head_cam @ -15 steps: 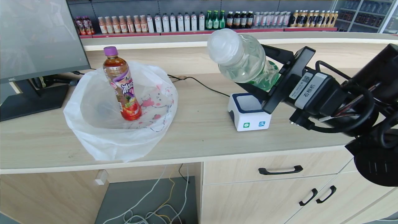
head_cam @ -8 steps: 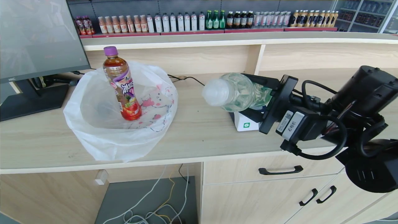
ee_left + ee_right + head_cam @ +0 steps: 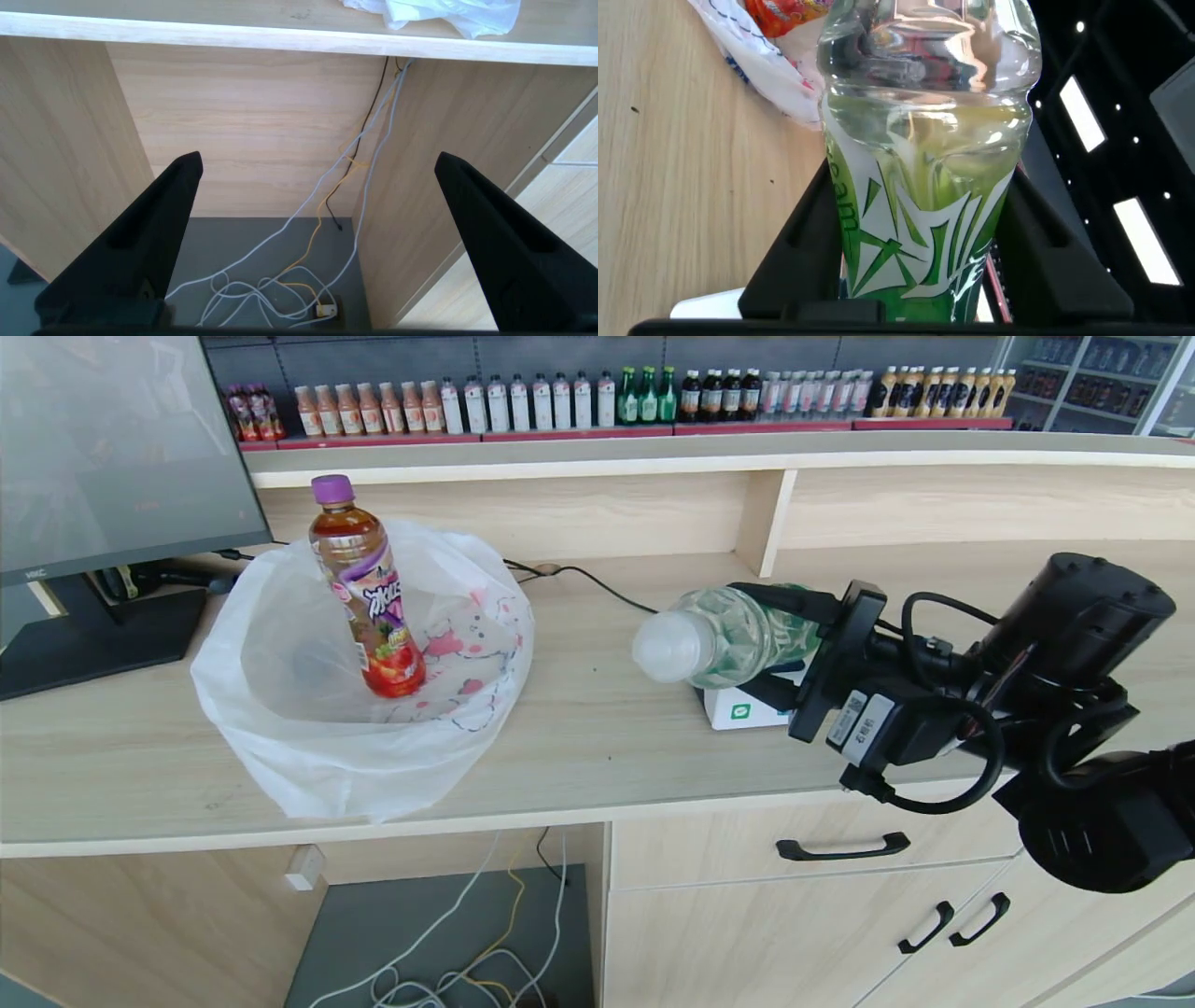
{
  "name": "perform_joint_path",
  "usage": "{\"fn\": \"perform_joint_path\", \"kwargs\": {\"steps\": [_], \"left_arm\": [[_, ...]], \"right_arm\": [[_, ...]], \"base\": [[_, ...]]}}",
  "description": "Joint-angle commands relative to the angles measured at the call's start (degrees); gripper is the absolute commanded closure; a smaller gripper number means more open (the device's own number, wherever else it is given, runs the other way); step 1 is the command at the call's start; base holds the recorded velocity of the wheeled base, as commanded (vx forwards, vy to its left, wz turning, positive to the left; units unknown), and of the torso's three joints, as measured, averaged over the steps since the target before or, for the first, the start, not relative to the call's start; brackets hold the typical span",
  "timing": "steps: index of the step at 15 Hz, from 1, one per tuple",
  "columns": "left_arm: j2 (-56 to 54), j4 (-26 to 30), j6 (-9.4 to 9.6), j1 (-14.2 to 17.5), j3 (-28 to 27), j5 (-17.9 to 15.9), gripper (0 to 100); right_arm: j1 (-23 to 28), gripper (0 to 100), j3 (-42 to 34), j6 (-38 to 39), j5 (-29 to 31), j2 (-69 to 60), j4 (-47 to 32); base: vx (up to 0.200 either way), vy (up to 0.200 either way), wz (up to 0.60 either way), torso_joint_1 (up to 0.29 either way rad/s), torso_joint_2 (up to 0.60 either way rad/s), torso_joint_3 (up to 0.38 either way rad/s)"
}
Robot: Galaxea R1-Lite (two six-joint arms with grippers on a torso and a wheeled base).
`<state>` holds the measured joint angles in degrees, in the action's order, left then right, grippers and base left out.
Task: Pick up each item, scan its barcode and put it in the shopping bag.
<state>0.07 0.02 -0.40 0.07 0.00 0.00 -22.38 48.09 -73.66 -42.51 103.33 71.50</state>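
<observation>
My right gripper point(image 3: 789, 635) is shut on a clear water bottle point(image 3: 724, 635) with a green label, held lying sideways high above the white scanner box point(image 3: 742, 709), cap pointing toward the bag. The right wrist view shows the water bottle point(image 3: 920, 140) clamped between the black fingers point(image 3: 799, 233). A white plastic shopping bag point(image 3: 308, 728) sits open on the counter's left, with a purple-capped tea bottle point(image 3: 364, 588) standing upright inside. My left gripper point(image 3: 318, 243) hangs open in front of the counter's edge, holding nothing.
A monitor point(image 3: 112, 448) on a black stand occupies the counter's far left. A black cable point(image 3: 597, 583) runs along the back of the counter. Drawers with black handles point(image 3: 840, 847) sit below. Loose cables point(image 3: 308, 280) lie on the floor under the counter.
My right arm lowered the water bottle a little, still high above the scanner, tipping it to lie sideways. The bag and tea bottle stayed put.
</observation>
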Motion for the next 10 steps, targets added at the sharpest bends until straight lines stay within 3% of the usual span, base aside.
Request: {"fn": "perform_joint_path", "kwargs": {"steps": [1,10], "left_arm": [[0.0,0.1,-0.04,0.0,0.0,0.0,0],[0.0,0.0,-0.04,0.0,0.0,0.0,0]], "right_arm": [[0.9,100,0.3,-0.9,-0.7,1.5,0.1],[1.0,100,0.3,-1.8,-0.6,1.1,0.3]], "base": [[0.0,0.0,0.0,0.0,0.0,0.0],[0.0,0.0,0.0,0.0,0.0,0.0]]}}
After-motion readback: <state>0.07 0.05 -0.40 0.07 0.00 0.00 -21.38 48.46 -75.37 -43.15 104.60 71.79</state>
